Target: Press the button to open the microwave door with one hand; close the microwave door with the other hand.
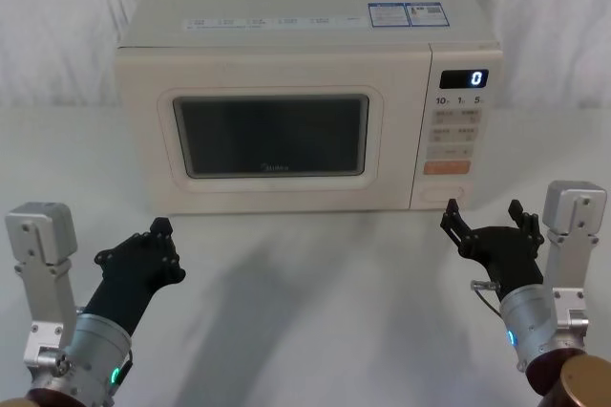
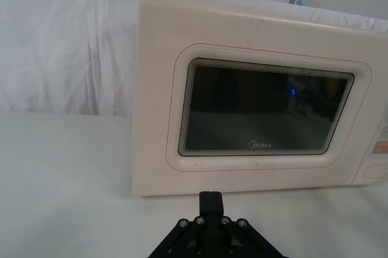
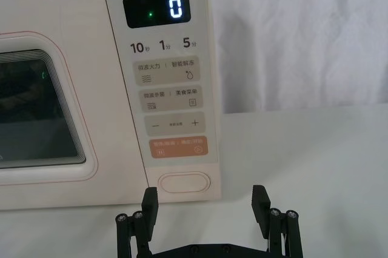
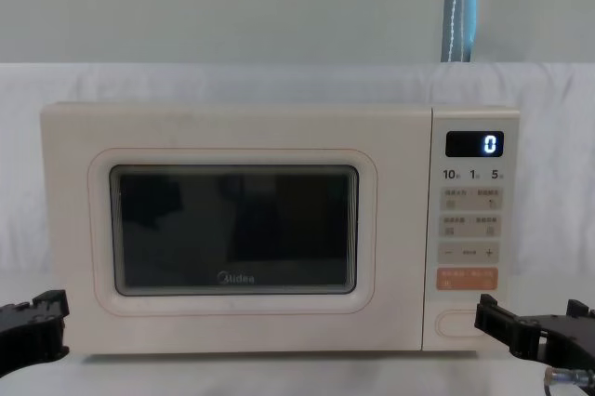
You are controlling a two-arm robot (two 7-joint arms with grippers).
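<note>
Microwave (image 1: 305, 34), cream, one unit, standing on a white-draped tabletop (image 1: 315, 311) with its front toward the robot. Microwave door (image 1: 272, 135): shut flush with the cabinet, dark rounded-rectangle window, grey logo under the glass; it takes up the left and middle of the front, its long axis running side to side. Control panel (image 1: 460, 125): at the right of the front, lit display reading "0" at the top, small beige labelled keys below, then an orange key (image 1: 448, 167). Button (image 1: 448, 191): wide cream pill, lowest item on the panel, directly beneath the orange key, facing the robot, long axis horizontal. Right end effector (image 1: 482, 219): black, two fingers spread well apart, held above the tabletop just in front of the panel's lower corner; the button lies just beyond and slightly left of it, not touching, and in the right wrist view it sits between the two raised fingertips (image 3: 150, 198) and a little farther off. Left end effector (image 1: 158, 240): black, fingers drawn together, held low over the tabletop before the door's lower left corner and apart from it; in the left wrist view its tip points toward the door's bottom edge below the window.
</note>
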